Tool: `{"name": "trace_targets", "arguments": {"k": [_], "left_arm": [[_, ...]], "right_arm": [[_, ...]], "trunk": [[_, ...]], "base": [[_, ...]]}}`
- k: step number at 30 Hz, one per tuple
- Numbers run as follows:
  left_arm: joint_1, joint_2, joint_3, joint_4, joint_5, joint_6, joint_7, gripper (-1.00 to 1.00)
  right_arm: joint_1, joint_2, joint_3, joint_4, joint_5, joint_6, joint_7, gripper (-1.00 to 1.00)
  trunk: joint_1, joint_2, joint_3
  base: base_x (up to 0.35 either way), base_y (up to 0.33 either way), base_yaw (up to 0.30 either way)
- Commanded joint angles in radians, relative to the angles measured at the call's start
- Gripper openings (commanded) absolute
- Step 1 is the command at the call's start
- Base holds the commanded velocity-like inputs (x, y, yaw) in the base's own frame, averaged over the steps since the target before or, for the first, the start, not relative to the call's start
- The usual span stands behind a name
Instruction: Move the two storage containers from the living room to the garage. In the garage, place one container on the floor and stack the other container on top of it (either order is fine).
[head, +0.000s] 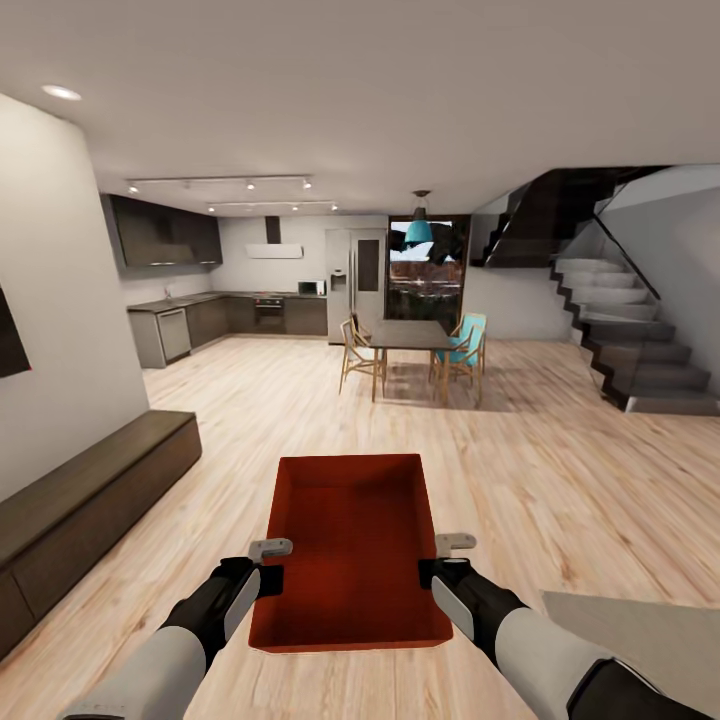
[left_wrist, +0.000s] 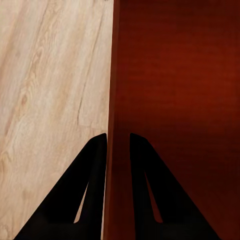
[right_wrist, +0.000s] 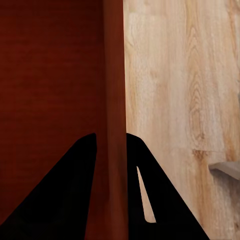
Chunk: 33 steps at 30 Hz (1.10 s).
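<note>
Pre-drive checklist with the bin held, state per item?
1. Left gripper straddles the storage container wall: ok.
2. Right gripper straddles the opposite wall: ok.
3. Container level between both arms: ok in head view.
4. Container empty: ok.
5. Wood floor ahead free up to the dining table: ok.
6. Garage in sight: not ok.

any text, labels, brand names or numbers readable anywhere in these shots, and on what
None can be read.
The storage container, held between the left gripper and the right gripper, has plain orange-red walls with no label.
The fridge, microwave and oven in the far kitchen are too small and blurred to show any brand or digits.
The wrist views show bare container wall and wood floor.
</note>
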<state>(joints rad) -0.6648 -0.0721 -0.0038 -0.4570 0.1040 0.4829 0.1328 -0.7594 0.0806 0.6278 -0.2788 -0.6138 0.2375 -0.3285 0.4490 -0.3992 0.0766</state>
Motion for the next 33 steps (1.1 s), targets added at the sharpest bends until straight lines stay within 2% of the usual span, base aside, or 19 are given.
{"name": "trace_targets", "arguments": {"k": [1, 33], "left_arm": [[0.001, 0.023, -0.002, 0.023, -0.018, 0.008, 0.025, -1.0], [0.001, 0.023, -0.002, 0.024, -0.018, 0.008, 0.025, -1.0]], "right_arm": [[-0.001, -0.001, -0.003, -0.007, 0.006, 0.003, -0.006, -1.0], [-0.001, -0.001, -0.003, -0.007, 0.006, 0.003, -0.006, -1.0]], "trunk": [[0.001, -0.001, 0.0], [0.001, -0.001, 0.0]], "base": [[0.323, 0.0, 0.0], [0.323, 0.0, -0.006]]}}
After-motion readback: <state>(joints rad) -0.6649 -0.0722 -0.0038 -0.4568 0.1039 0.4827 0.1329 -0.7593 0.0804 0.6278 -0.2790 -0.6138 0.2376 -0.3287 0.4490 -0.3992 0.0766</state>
